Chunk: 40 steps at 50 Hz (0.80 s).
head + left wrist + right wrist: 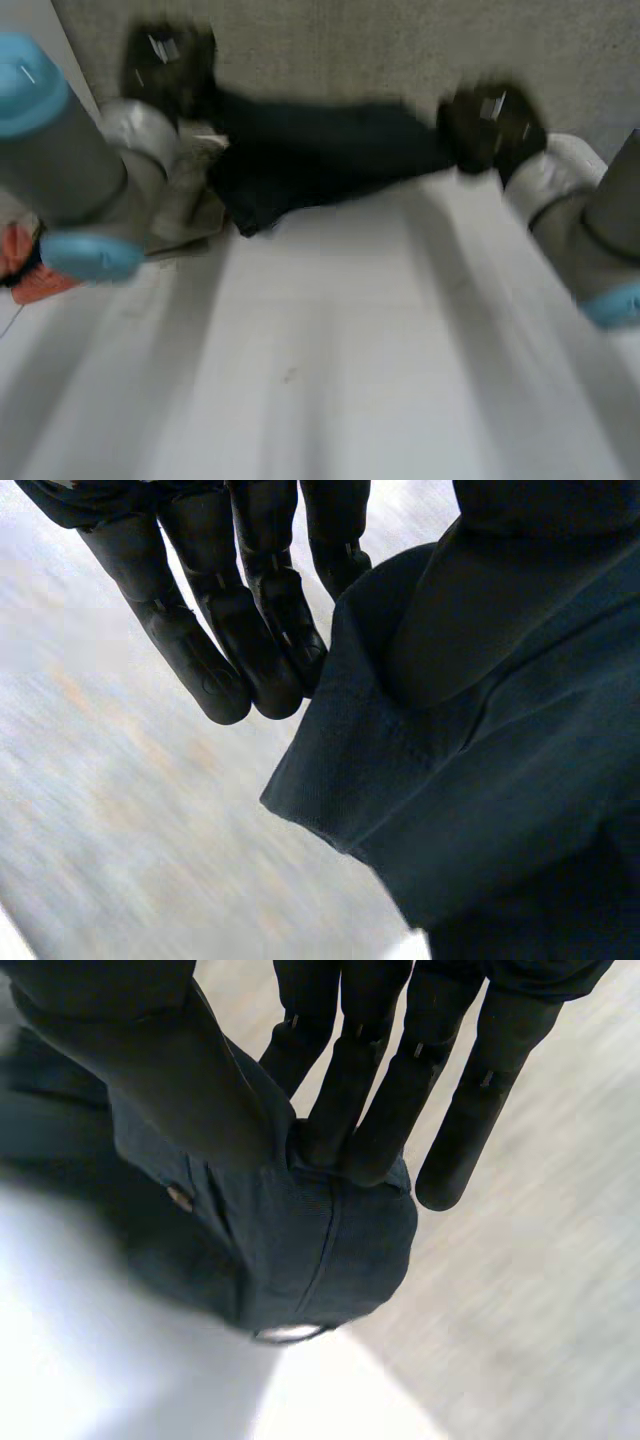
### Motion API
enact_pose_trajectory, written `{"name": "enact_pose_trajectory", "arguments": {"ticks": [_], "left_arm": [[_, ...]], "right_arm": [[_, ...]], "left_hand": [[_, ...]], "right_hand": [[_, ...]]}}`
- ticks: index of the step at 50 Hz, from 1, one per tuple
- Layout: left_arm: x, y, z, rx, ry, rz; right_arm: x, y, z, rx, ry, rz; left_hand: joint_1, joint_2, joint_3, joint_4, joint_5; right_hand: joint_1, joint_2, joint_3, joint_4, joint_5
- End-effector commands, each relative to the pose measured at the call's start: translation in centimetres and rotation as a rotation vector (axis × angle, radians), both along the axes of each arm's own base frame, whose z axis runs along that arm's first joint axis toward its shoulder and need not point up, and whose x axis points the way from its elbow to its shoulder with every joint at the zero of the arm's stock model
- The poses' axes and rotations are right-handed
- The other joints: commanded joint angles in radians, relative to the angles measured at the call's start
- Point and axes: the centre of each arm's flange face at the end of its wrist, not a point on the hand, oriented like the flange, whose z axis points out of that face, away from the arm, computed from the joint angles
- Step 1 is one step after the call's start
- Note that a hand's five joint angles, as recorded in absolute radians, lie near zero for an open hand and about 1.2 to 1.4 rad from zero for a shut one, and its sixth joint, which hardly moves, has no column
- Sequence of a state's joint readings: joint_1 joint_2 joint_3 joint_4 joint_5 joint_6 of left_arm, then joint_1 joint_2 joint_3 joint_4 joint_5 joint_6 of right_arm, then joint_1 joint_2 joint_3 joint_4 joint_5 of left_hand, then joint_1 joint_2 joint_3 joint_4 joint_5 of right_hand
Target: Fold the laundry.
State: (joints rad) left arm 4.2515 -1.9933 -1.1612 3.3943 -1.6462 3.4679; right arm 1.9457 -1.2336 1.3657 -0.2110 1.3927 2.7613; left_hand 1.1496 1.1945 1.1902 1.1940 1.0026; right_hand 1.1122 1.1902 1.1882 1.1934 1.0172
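Note:
A dark navy garment [320,150] hangs stretched between my two hands above the far edge of the white table [330,360]. My left hand [165,65] holds its left end. In the left wrist view, the left hand [230,610] pinches a hemmed edge of the garment [480,780] between its straight fingers and thumb. At the garment's right end is my right hand [490,125]. The right wrist view has the right hand [380,1080] pinching a corner of the garment [320,1250], close to a small button [180,1197].
A pale cloth [195,200] lies bunched under my left arm at the table's left side. Something orange [30,265] sits at the far left edge. Grey carpet [400,50] runs beyond the table.

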Motion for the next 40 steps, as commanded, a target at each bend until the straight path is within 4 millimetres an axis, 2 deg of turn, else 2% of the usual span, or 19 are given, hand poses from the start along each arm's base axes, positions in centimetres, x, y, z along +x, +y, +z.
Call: {"name": "enact_pose_trajectory", "arguments": {"ticks": [1, 4, 7, 13, 16, 20, 26, 31, 40], "left_arm": [[-0.2, 4.4, -11.0, 0.292, -0.2, -0.109], [-0.1, 5.9, -12.3, 0.323, -0.262, -0.122], [0.2, 7.0, -12.4, 0.33, -0.286, -0.125], [0.7, 8.5, -11.1, 0.315, -0.287, -0.13], [0.9, 9.0, -10.8, 0.316, -0.29, -0.13], [1.2, 9.5, -10.8, 0.326, -0.294, -0.131], [1.5, 10.3, -10.8, 0.34, -0.299, -0.135], [1.8, 10.7, -10.5, 0.336, -0.297, -0.133], [2.2, 10.4, -9.8, 0.324, -0.285, -0.119]], "right_arm": [[-2.1, 5.2, -10.0, 0.379, 0.332, 0.059], [-2.8, 5.7, -10.4, 0.395, 0.413, 0.067], [-3.3, 5.6, -9.2, 0.415, 0.424, 0.06], [-3.1, 4.8, -4.8, 0.434, 0.357, 0.063], [-2.7, 4.0, -3.5, 0.47, 0.321, 0.083], [-1.2, 3.2, -3.1, 0.496, 0.315, 0.141], [0.7, 2.1, -4.2, 0.49, 0.38, 0.205], [1.7, 1.4, -6.1, 0.468, 0.479, 0.245], [1.0, 2.3, -8.4, 0.556, 0.561, 0.249]], "left_hand": [[0.247, 0.202, 0.206, 0.202, 0.219], [0.247, 0.202, 0.206, 0.202, 0.219], [0.247, 0.202, 0.206, 0.202, 0.219], [0.247, 0.202, 0.206, 0.202, 0.219], [0.247, 0.202, 0.206, 0.202, 0.219], [0.247, 0.202, 0.206, 0.202, 0.219], [0.247, 0.202, 0.206, 0.202, 0.219], [0.247, 0.202, 0.206, 0.202, 0.219], [0.247, 0.202, 0.206, 0.202, 0.219]], "right_hand": [[0.284, 0.206, 0.208, 0.203, 0.205], [0.284, 0.206, 0.208, 0.203, 0.205], [0.258, 0.179, 0.181, 0.176, 0.178], [-0.42, -0.498, -0.496, -0.501, -0.499], [-0.473, -0.551, -0.549, -0.555, -0.553], [-0.559, -0.637, -0.635, -0.64, -0.638], [-0.553, -0.631, -0.629, -0.634, -0.633], [-0.565, -0.643, -0.641, -0.646, -0.644], [-0.659, -0.737, -0.735, -0.74, -0.738]]}}
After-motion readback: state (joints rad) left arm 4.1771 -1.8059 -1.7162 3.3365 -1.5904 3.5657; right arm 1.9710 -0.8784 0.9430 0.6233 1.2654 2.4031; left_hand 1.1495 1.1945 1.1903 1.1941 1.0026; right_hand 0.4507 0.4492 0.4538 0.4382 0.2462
